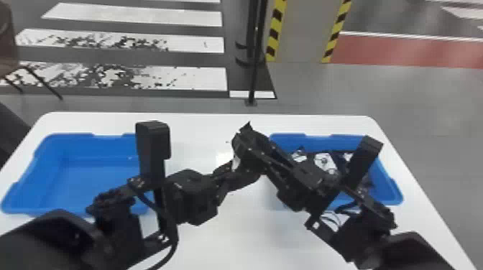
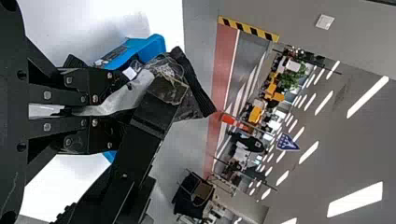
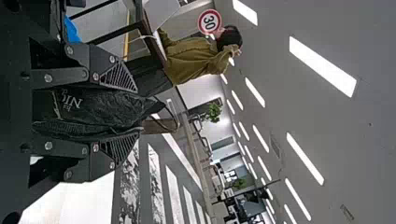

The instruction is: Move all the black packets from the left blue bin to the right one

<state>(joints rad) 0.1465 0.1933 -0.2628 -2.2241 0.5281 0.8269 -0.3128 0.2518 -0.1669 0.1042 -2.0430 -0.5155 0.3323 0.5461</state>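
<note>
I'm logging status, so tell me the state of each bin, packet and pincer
Left bin: lidless, partly hidden
Right bin: lidless
Binned packets: jumbled together
Held packet: raised, creased
Left pincer: shut on a pale strip
Right pincer: closing on the held packet

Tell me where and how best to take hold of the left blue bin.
The left blue bin sits upright and open-topped, its left rim uncovered. I'd probably grip that rim from above, one finger inside, one outside.
</note>
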